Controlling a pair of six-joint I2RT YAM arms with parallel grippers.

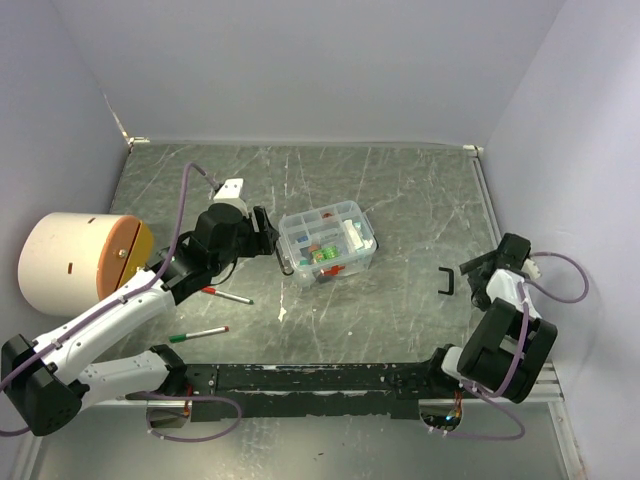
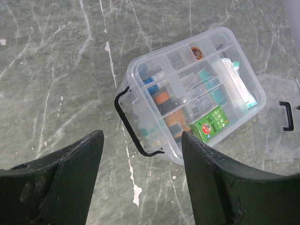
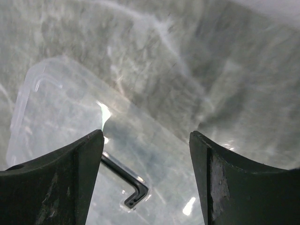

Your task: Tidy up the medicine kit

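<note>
- While its lid lies apart from it, the kit (image 1: 328,243) sits at the middle of the top view: a clear plastic box with rounded corners, turned at a slant.
- A clear divided tray (image 2: 187,77) fills its top; under the ribs show an orange-capped bottle (image 2: 162,98), a blue-capped one (image 2: 151,80) and a green printed packet (image 2: 212,124). The smaller contents are too blurred by the plastic to name.
- A thin black handle (image 2: 132,123) loops off the box's lower-left end in the left wrist view.
- The lid (image 2: 272,140), flat and clear, lies at the right edge of that view, cut off by the frame, with a black clip (image 2: 286,116) on it. From above only the clip is plain.
- The left gripper (image 2: 140,145) stands just beside the handle end, its matte black jaws spread wide with nothing between them.
- The right gripper (image 3: 146,136) hangs over the lid, jaws likewise wide apart and holding nothing; its view is soft and full of glare.
- The table (image 1: 400,190) is grey-green stone with white veins.
- A red pen (image 1: 228,296) and a green pen (image 1: 200,333) lie at lower left, partly under the left arm.
- A white cylinder (image 1: 70,262) with an orange face stands at far left.
</note>
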